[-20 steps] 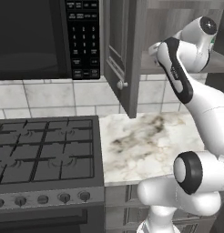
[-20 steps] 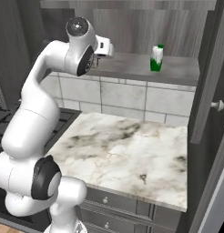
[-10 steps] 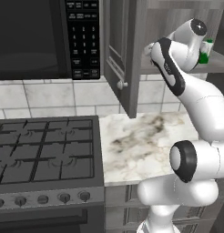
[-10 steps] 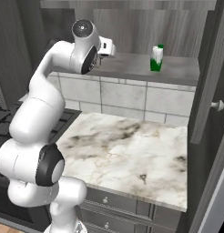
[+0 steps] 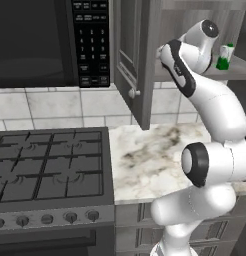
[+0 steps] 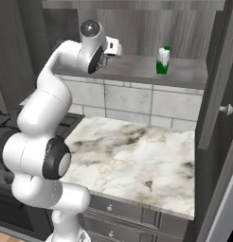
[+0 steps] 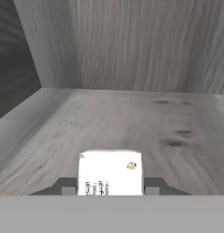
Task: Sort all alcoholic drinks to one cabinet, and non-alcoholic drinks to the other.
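Inside the open upper cabinet above the counter (image 6: 137, 156), the arm reaches up so that the pincer (image 7: 110, 190) is over the left part of the grey wooden shelf (image 7: 132, 118). The hand view shows a white carton (image 7: 110, 173) with small dark print set squarely between the two dark fingertips (image 7: 68, 189), which press against its left and right sides; the jaws are partly closed, gripping that carton. Whether the carton's base rests on the shelf cannot be determined. The right base view places the pincer (image 6: 109, 49) at the shelf's left end, with a green-and-white container (image 6: 162, 60) standing upright on the same shelf, well apart to the right. The left base view shows that container (image 5: 224, 57) just to the right of the arm's wrist. The marbled counter lies beside the stove (image 5: 50, 170).
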Controlling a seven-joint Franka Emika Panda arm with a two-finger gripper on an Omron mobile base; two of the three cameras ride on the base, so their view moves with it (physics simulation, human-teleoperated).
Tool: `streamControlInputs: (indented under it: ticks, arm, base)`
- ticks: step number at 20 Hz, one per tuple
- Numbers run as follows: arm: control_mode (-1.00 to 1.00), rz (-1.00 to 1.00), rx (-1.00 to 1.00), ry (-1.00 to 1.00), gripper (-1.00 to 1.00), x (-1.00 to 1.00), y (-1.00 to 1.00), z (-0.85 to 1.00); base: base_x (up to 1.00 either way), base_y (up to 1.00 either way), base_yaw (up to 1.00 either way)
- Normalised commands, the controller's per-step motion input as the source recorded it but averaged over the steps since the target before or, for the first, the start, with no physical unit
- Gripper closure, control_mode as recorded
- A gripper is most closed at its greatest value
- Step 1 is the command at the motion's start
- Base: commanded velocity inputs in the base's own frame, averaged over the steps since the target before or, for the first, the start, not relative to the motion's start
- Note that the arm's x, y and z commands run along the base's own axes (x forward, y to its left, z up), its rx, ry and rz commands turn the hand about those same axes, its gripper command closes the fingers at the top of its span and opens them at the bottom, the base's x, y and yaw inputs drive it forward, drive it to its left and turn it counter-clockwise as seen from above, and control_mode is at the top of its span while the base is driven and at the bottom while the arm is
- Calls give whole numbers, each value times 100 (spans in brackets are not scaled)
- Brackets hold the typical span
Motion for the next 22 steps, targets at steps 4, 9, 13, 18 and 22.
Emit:
streamControlInputs:
  ticks: [4, 9, 13, 18, 22]
  arm:
    - [-100, 0, 0, 0, -100, 26, 0, -14]
    - [-100, 0, 0, 0, -100, 6, 0, -11]
    - [-100, 0, 0, 0, -100, 6, 0, 0]
    - [-100, 0, 0, 0, -100, 20, 0, -1]
    - [-100, 0, 0, 0, -100, 21, 0, -1]
  base:
    - [0, 0, 0]
    - [0, 0, 0]
    - [0, 0, 0]
    - [0, 0, 0]
    - [0, 0, 0]
